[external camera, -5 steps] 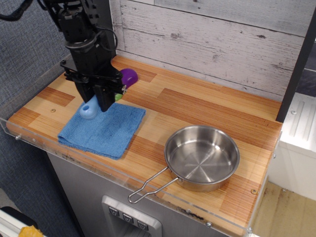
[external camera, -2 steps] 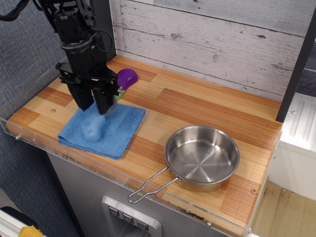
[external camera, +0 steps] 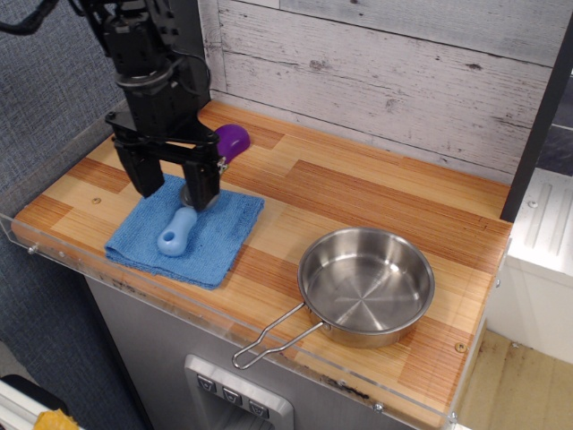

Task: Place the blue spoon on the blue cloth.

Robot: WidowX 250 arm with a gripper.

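a black robot gripper [external camera: 173, 182] hangs over the far edge of a square light-blue terry cloth [external camera: 215, 242], its two fingers [external camera: 202, 184] spread apart and holding nothing. the blue spoon [external camera: 177, 230] lies flat on the cloth, just below the gripper, its chunky light-blue handle with a hole pointing toward the cloth's near edge; its bowl end sits under the right-hand finger and is mostly hidden. the cloth rests on the left part of a wooden counter [external camera: 358, 193]. a purple eggplant [external camera: 234, 140] lies just behind the cloth, beside the gripper. a steel pan [external camera: 365, 286] with a wire handle stands well to the right of the cloth.
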